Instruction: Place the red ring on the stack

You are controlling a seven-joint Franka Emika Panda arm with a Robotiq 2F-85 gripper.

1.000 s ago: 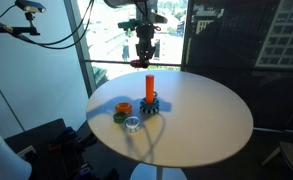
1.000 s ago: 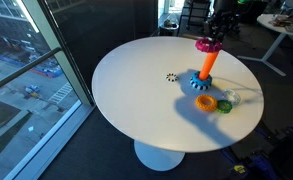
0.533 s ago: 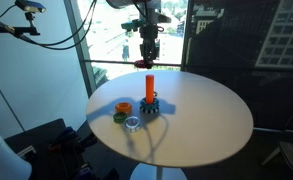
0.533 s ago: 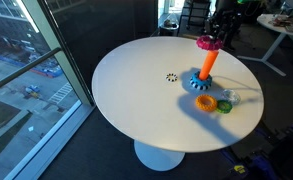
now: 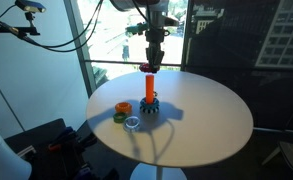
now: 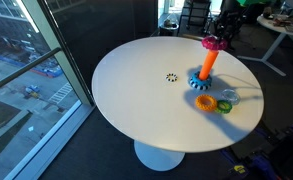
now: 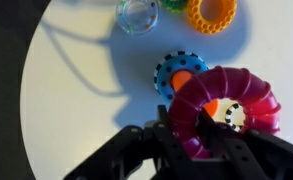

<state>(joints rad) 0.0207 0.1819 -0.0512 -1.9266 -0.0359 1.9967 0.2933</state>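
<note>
The gripper (image 5: 151,61) clasps the red ring (image 5: 147,68) right at the tip of the stack (image 5: 149,90).

In the wrist view the red ring (image 7: 226,108) covers most of the peg, with only a sliver of orange showing through its hole (whether the tip has entered it cannot be told). The dark fingers (image 7: 164,140) are cut off by the frame's lower edge. An orange ring (image 7: 211,12), a green ring (image 7: 174,4) and a clear ring (image 7: 138,14) lie apart on the white table (image 6: 136,90), partly cropped.
</note>
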